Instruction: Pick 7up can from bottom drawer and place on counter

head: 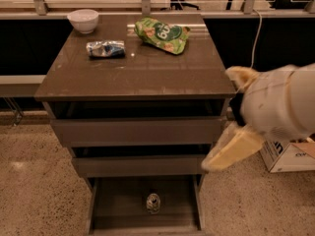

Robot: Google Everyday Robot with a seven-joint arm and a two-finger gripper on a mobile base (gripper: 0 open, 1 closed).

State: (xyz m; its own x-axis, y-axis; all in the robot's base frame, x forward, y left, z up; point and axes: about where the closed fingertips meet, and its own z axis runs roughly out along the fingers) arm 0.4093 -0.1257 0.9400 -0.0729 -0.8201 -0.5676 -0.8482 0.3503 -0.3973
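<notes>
The 7up can (153, 202) stands upright on the bare floor of the open bottom drawer (118, 206), near its middle. The counter (138, 73) is the glossy brown top of the cabinet above it. My gripper (232, 132), cream-coloured on a large white arm, hangs at the cabinet's right side, level with the two upper drawers. It is well above and to the right of the can and touches nothing.
On the counter lie a white bowl (82, 19) at the back left, a crushed silver-blue can (105, 48) and a green snack bag (161, 34). The two upper drawers (138, 131) are slightly ajar. A cardboard box (288, 156) stands on the floor to the right.
</notes>
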